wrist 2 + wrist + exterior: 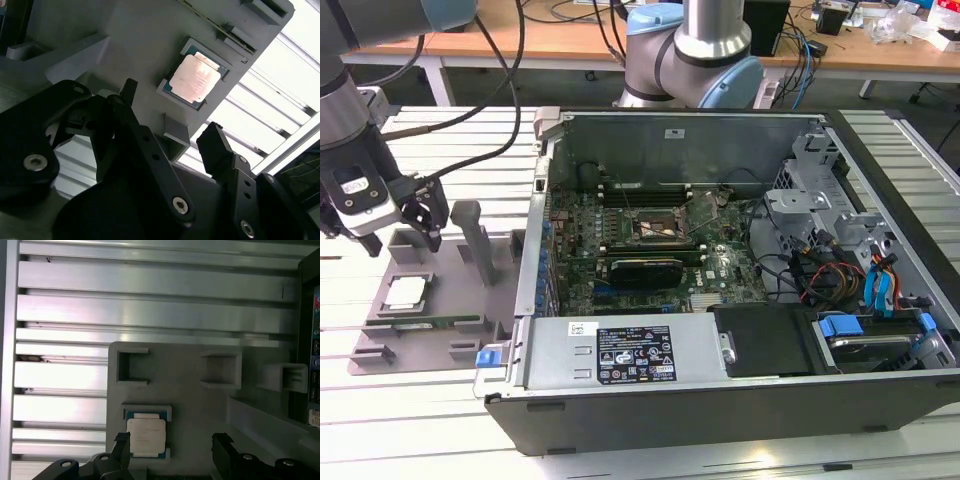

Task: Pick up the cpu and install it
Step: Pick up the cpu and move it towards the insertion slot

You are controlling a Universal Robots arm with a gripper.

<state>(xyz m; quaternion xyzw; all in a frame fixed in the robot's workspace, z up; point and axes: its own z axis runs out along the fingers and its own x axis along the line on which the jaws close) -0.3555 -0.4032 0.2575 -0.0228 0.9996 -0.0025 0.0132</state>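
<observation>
The slotted aluminium table (440, 420) carries everything. The open computer case (720, 425) takes up the middle and the exterior view's right, lying on its side with the panel off so that the motherboard (620, 215) faces up. That probably lets the arm reach in from above. Near the board's centre sits the square socket (658, 226), its metal frame around an empty-looking middle, so nothing appears installed yet. At the exterior view's left, just beside the case, lies a grey fixture tray (450, 300) with moulded pockets and upright posts (470, 225). These seem meant to keep each part at a known spot and angle for picking. The arm (345, 110) comes down from the upper left corner of the exterior view, its wrist pointing roughly downward over the tray with cables trailing behind it. The gripper (420, 232) hangs above the tray's far part. Its fingers are spread apart with nothing between them, which shows in both wrist views (172, 110) (170, 440). The memory stick (430, 322) lies in a long slot across the tray, just nearer than the cpu in the exterior view. The cpu (404, 292) rests flat in its shallow square pocket at the tray's lower left in the exterior view, shiny metal top upward and thin green edge showing (196, 79). In the first wrist view the cpu (145, 437) sits close to one finger rather than centred in the gap, below the gripper and untouched.
</observation>
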